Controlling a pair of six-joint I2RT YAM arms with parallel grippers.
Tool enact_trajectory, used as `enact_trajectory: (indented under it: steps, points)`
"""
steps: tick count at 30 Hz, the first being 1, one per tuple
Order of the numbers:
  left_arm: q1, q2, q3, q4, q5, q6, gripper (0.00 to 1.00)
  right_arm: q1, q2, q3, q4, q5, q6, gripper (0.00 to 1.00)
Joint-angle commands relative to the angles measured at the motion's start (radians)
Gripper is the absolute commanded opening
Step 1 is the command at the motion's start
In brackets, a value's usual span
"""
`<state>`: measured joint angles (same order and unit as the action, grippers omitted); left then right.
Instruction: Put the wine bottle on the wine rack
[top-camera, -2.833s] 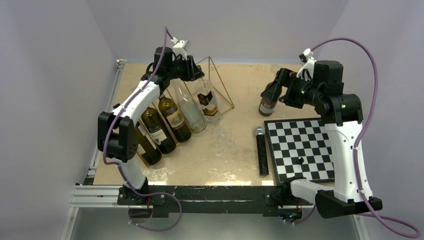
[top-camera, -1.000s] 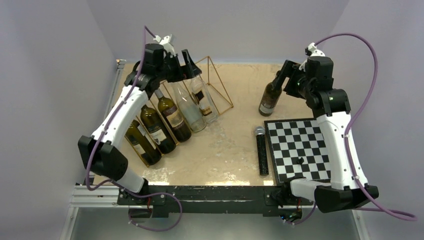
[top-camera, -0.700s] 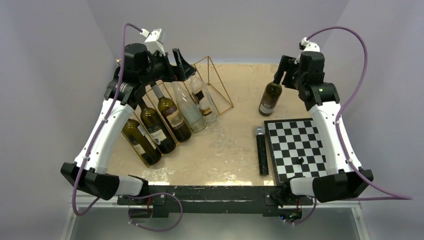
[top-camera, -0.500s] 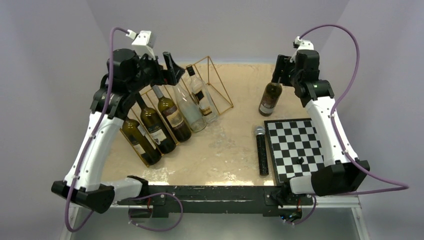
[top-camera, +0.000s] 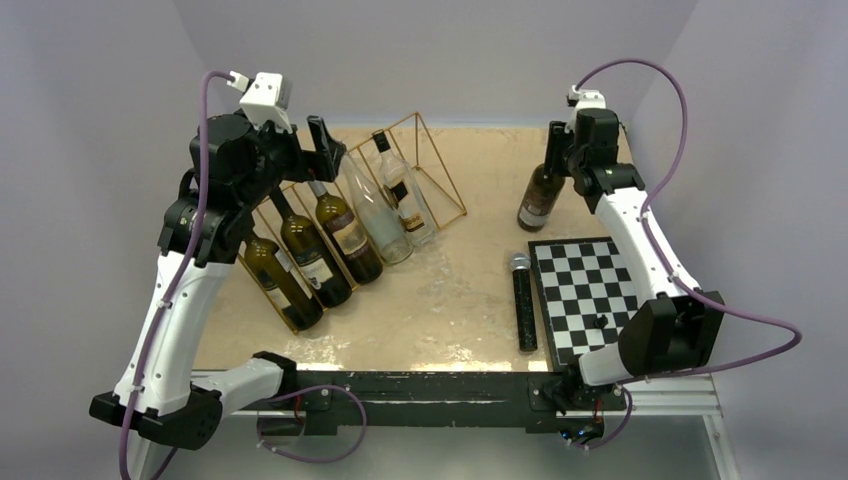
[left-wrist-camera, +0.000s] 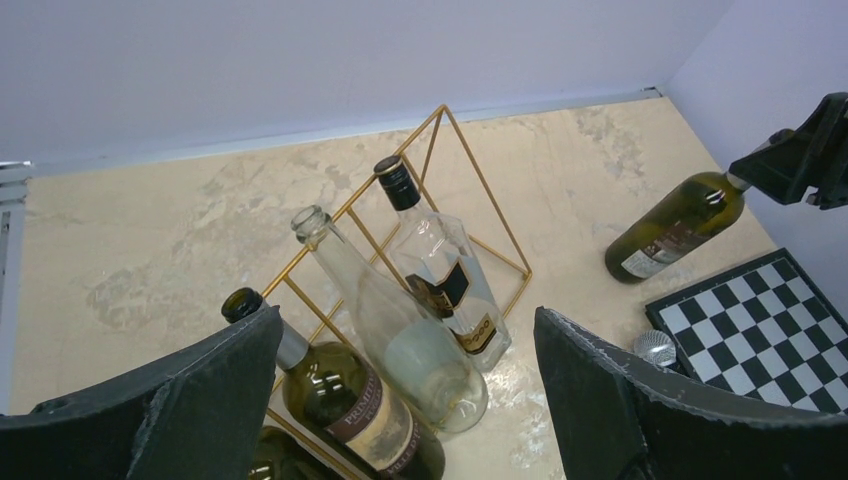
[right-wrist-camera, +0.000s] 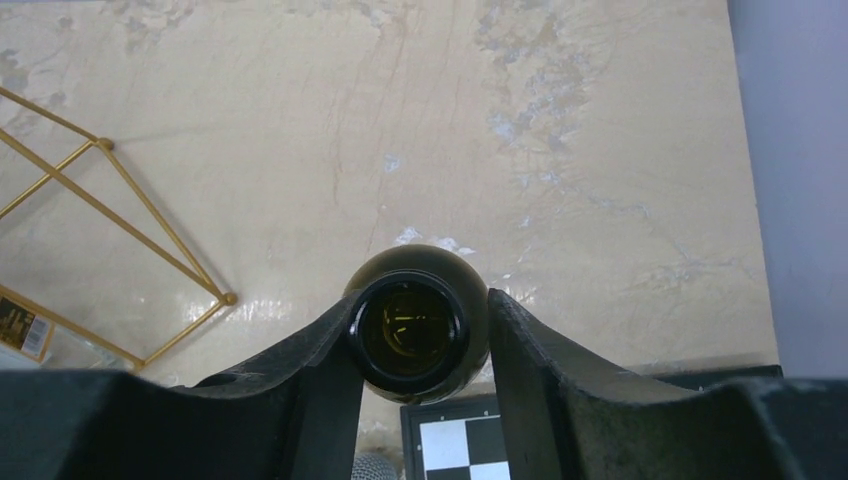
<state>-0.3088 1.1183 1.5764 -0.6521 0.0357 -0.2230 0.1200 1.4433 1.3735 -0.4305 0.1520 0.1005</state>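
Gold wine rack (left-wrist-camera: 486, 190), five bottles (top-camera: 348, 232)

A black-and-white chessboard (top-camera: 598, 300) lies flat on the near right part of the beige, marbled table (top-camera: 470, 290). A small dark piece (top-camera: 600, 321) stands on the board toward its near edge. A microphone (top-camera: 523, 300) with a black handle lies just beside the board's left edge and parallel to it, its silver mesh head at the far end.

On the left of the table, five bottles lie slanted side by side. Three are dark green with labels (top-camera: 313, 262), one is clear and uncapped (left-wrist-camera: 400, 340), and one is clear with a black cap (left-wrist-camera: 440, 280).
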Motion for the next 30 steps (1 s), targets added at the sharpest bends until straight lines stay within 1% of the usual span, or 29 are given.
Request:
enact_trajectory:
  steps: [1, 3, 6, 11, 18, 22, 25, 30]
  points:
    - [0.005, -0.003, -0.004, -0.012, -0.022, 0.012, 0.99, 0.000, 0.008, -0.009, 0.113, 0.038, -0.047, 0.44]
    - [0.005, -0.005, -0.003, -0.012, -0.025, 0.017, 0.99, 0.002, 0.011, 0.001, 0.109, 0.035, -0.062, 0.24]
    - [0.005, -0.005, 0.000, -0.012, -0.031, 0.018, 0.99, 0.002, 0.004, 0.019, 0.095, 0.036, -0.067, 0.00]
    - [0.005, -0.008, 0.002, -0.012, -0.028, 0.011, 0.99, 0.042, -0.027, 0.071, 0.068, 0.018, -0.096, 0.00]
    - [0.007, -0.029, 0.004, -0.024, -0.031, 0.015, 0.99, 0.155, -0.033, 0.241, -0.039, -0.064, -0.155, 0.00]
    - [0.007, -0.055, -0.001, -0.040, -0.031, 0.019, 0.99, 0.191, -0.046, 0.281, -0.058, -0.120, -0.139, 0.00]
    - [0.007, -0.075, -0.004, -0.051, -0.060, 0.019, 0.99, 0.221, -0.050, 0.300, -0.062, -0.149, -0.127, 0.00]
    - [0.007, -0.098, -0.001, -0.067, -0.064, 0.022, 0.99, 0.272, -0.019, 0.349, -0.041, -0.201, -0.086, 0.00]
